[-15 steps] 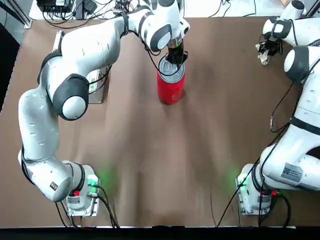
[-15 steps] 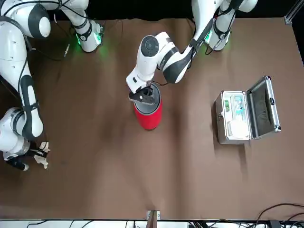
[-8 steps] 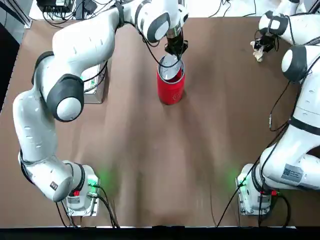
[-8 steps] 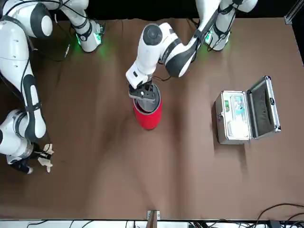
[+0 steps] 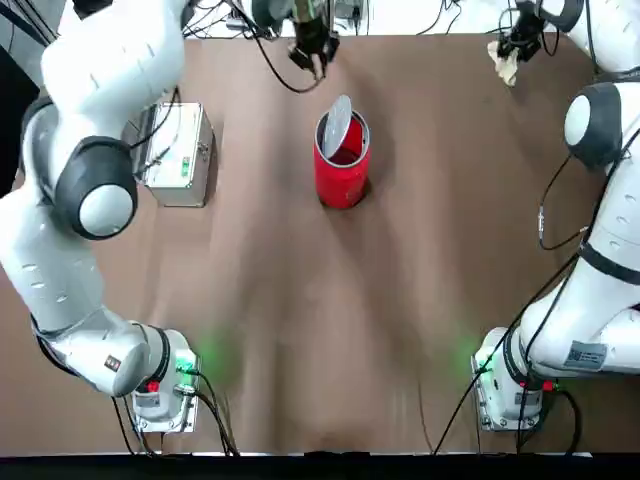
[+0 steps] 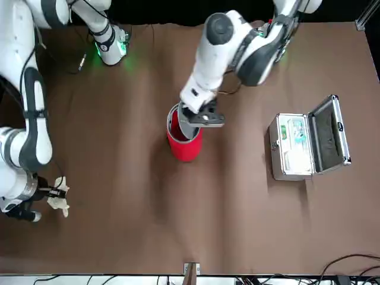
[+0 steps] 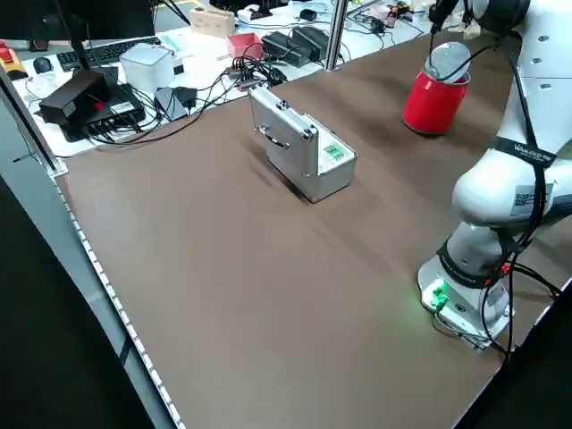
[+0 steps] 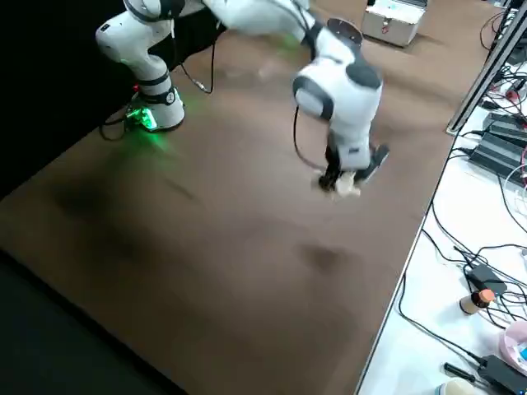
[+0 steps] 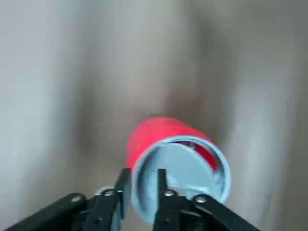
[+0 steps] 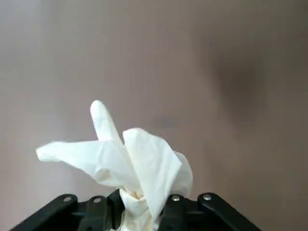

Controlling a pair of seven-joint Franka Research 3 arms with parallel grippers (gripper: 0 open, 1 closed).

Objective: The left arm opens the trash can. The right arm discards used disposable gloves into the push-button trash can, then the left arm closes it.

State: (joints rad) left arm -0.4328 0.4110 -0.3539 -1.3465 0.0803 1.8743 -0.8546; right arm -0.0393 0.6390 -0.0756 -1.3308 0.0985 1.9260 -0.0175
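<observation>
The red trash can (image 5: 342, 170) stands mid-table toward the far side, and its silver-grey lid (image 5: 336, 122) is tilted up, so the red inside shows. My left gripper (image 5: 312, 52) hangs partly open and empty above the table just beyond the can. The left wrist view looks down on the can (image 9: 159, 134) and its raised lid (image 9: 182, 177). My right gripper (image 5: 520, 32) is lifted over the far right corner, shut on the used disposable gloves (image 5: 503, 60). The gloves (image 10: 137, 161) are a crumpled cream-white wad that sticks out from between its fingers.
A silver metal box (image 5: 178, 152) lies on the left side of the table, with its hinged lid standing open in the front view (image 6: 329, 133). Cables and equipment crowd the far edge (image 7: 268, 49). Brown tabletop (image 5: 330, 330) spreads between the arm bases.
The can's lid has sprung open. My left gripper has lifted off the lid and drawn back toward the far edge. The right gripper has risen with the gloves.
</observation>
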